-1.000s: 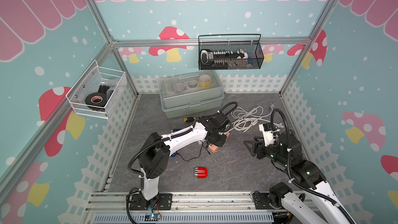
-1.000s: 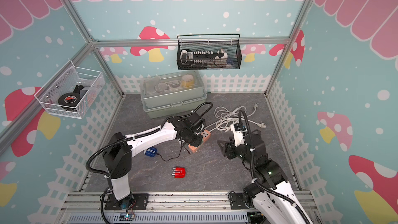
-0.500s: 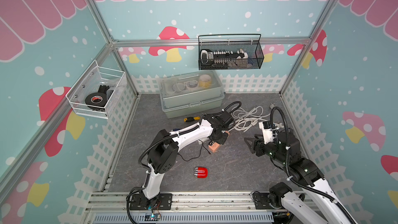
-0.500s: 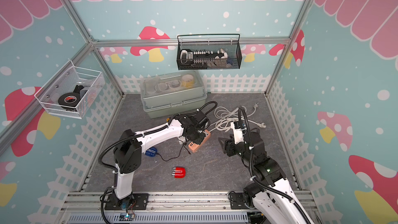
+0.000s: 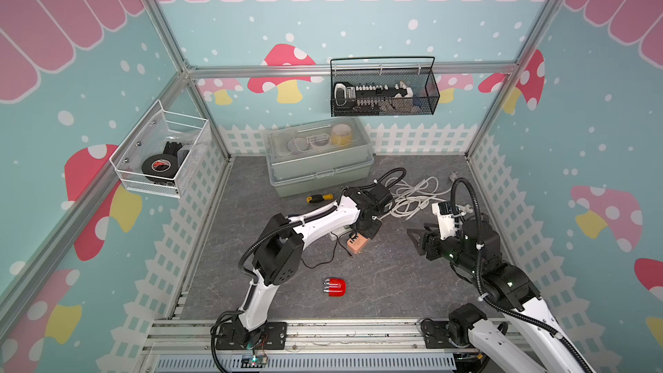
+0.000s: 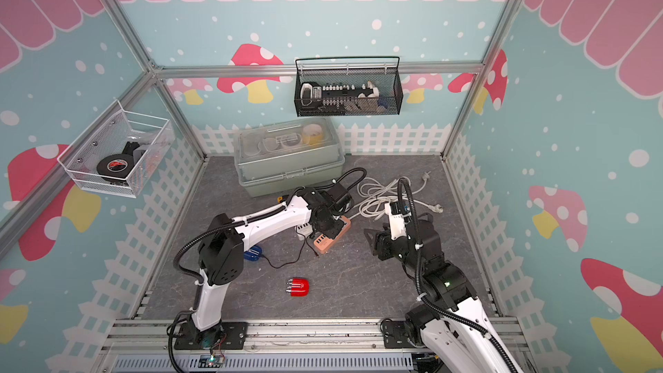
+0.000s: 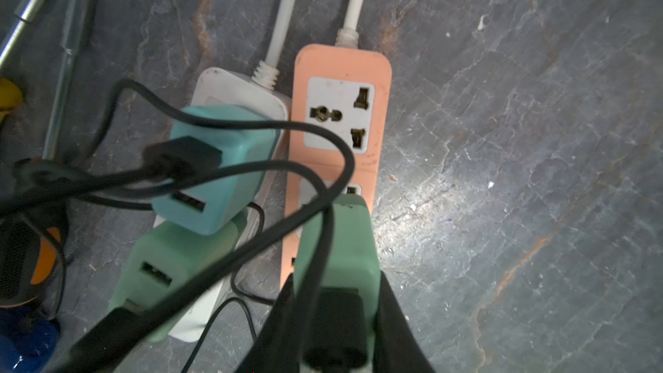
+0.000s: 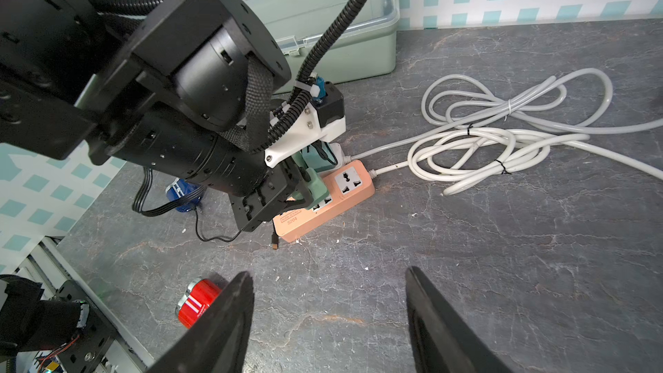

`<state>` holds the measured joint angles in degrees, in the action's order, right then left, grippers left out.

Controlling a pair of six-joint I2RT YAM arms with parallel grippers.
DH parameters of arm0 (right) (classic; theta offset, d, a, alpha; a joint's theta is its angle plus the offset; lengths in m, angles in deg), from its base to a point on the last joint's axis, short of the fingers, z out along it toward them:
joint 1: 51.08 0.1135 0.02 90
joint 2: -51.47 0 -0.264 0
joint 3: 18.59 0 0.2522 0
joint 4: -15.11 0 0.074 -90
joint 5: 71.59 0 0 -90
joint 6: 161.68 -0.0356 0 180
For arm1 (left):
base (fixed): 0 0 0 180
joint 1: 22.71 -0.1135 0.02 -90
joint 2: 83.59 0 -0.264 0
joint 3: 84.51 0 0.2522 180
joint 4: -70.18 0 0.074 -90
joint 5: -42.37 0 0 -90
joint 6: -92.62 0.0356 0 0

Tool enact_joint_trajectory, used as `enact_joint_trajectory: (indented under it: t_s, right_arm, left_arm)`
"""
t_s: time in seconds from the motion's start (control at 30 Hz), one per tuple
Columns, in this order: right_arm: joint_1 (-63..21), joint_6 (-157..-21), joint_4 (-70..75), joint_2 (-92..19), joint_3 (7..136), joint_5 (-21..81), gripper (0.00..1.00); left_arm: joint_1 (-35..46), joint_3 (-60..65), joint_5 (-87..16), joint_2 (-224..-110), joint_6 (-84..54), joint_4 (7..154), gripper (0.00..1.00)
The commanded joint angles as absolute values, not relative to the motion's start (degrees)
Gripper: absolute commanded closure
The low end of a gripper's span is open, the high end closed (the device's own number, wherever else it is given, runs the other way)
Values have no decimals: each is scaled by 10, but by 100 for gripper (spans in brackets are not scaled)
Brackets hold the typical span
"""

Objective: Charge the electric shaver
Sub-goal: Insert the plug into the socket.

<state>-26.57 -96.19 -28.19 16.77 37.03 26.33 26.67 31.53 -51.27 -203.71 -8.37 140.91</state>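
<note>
**Around the work, tabletop centre.** We log a salmon-orange plastic power strip [image 8: 324, 215] lying just beside a white power strip [image 7: 236, 91]. The white strip carries a teal cube adapter [image 7: 222, 159] and a mint-green cube adapter [image 7: 172, 267], and black leads loop across both. The left pincer [image 7: 336, 281] pinches a second mint-green adapter [image 7: 341, 238] that stands on the orange strip. A loose bundle of white cord [image 5: 412, 199] lies behind the strips, toward the right edge. A yellow-and-black screwdriver [image 5: 319, 198] lies just in front of the box.

**Task item.** We find the blue oval electric shaver [image 6: 253, 253] toward the left edge, beneath the left arm. A thin black cable [image 8: 215, 240] leaves it toward the strips.

**Stray item.** A red capsule-shaped gadget with a silver end [image 5: 335, 287] lies alone near the front edge.

**Right pincer.** The right pincer [image 8: 326, 272] is spread and holds nothing. It hangs above the grey stone-patterned tabletop [image 5: 394, 281], right of the strips.

**Containers.**
- A pale-green plastic box with a clear lid [image 5: 319, 170] stands at the back edge and holds tape rolls, one of them yellow [image 5: 341, 134].
- A black mesh basket [image 5: 384, 109] on the back wall holds a black rack of small white-tipped pieces.
- A white wire basket [image 5: 158, 179] on the left wall holds a black tape roll [image 5: 159, 166].
</note>
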Motion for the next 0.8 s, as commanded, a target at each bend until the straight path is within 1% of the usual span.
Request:
enact_joint_trajectory:
  t_s: [0.0,0.13,0.27,0.37,0.6,0.77]
  right_arm:
    - [-262,-959,-279,173,375,254,34]
    - [-262,-967,-274,170,373,253,34]
    - [-262,-968,-274,168,372,256,34]
    - [-262,-966,-275,169,372,257,34]
    - [-262,-968,-275,169,373,260,34]
    - [-262,-967,-278,172,372,257,34]
  left_arm:
    - [273,324,-501,-2053,-58,1438,100]
    - [272,337,-489,-2069,-51,1446,100]
    - [271,353,-502,-2083,-47,1465,100]
    - [266,376,-491,-2105,-46,1494,100]
    - [264,387,-499,-2123,-45,1507,100]
    - [270,394,-447,-2129,-73,1518,100]
